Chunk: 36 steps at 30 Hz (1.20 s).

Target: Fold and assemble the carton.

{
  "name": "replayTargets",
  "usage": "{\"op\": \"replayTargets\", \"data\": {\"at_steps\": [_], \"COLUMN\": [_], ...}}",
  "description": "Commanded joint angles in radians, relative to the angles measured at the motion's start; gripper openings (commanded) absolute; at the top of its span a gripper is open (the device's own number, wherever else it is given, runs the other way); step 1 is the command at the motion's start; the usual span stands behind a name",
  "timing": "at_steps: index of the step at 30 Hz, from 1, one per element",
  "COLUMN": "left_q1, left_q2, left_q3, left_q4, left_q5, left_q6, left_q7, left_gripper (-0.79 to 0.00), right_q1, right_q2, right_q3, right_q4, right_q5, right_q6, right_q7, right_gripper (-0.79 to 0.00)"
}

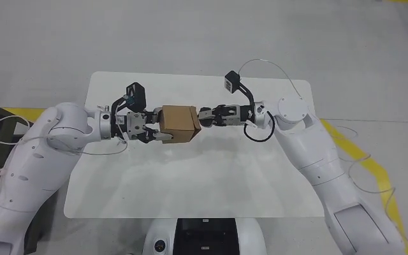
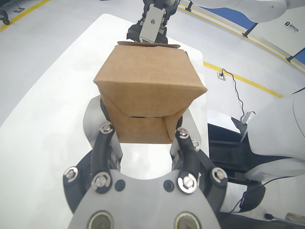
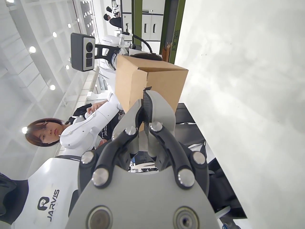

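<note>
Left wrist view: left gripper (image 2: 143, 129) nearest, jaws spread wide, clamping sides of carton (image 2: 147, 82) at folded end.
Right wrist view: right gripper (image 3: 144, 101) nearly closed, pinching thin carton edge.
Top view: carton held between both over table (image 1: 191, 191), just beyond its middle.
Cardboard likely light, stiff, crushable; grip near creases.

White glossy arms (image 1: 70, 127) trail thin cables (image 1: 261, 60); the left gripper (image 2: 143, 125) is grey metal with silver screws (image 2: 102, 182)

I see carton (image 1: 178, 123) plain brown | counter (image 1: 191, 185) white | left tool (image 1: 153, 125) and right tool (image 3: 145, 101) silver-grey with black links | floor (image 1: 191, 38) pale grey with yellow lines (image 2: 240, 76)
</note>
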Motion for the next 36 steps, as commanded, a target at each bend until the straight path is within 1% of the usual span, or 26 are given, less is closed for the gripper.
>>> {"op": "replayTargets", "data": {"at_steps": [1,2,5,8,12,15,18,36], "left_q1": [0.001,0.001,0.002,0.005,0.011,0.018,0.025,0.039], "left_q2": [0.0,-0.001,-0.002,-0.003,-0.003,-0.004,-0.005,-0.01], "left_q3": [0.001,0.001,0.0,-0.002,-0.008,-0.015,-0.019,-0.017], "left_q4": [-0.003,-0.003,-0.007,-0.012,-0.018,-0.025,-0.029,-0.065], "left_q5": [0.004,0.005,0.01,0.016,0.027,0.036,0.044,0.102], "left_q6": [0.001,0.003,0.007,0.01,0.016,0.019,0.022,0.046], "left_q7": [0.002,0.004,0.012,0.025,0.041,0.056,0.066,0.071], "left_gripper": [-0.477,-0.48,-0.486,-0.496,-0.514,-0.529,-0.539,-0.529], "right_q1": [-0.003,-0.005,-0.011,-0.017,-0.023,-0.026,-0.027,-0.028], "right_q2": [0.001,0.002,0.005,0.007,0.01,0.011,0.012,0.014], "right_q3": [0.005,0.007,0.014,0.018,0.023,0.025,0.025,0.012], "right_q4": [-0.003,-0.005,-0.007,-0.007,-0.01,-0.012,-0.014,-0.044], "right_q5": [0.008,0.011,0.016,0.015,0.014,0.017,0.017,0.003], "right_q6": [-0.001,-0.001,-0.001,-0.002,-0.002,-0.003,-0.003,0.003], "right_q7": [0.004,0.005,0.01,0.015,0.02,0.022,0.022,0.009], "right_gripper": [-0.686,-0.637,-0.585,-0.6,-0.65,-0.662,-0.662,-0.68]}}
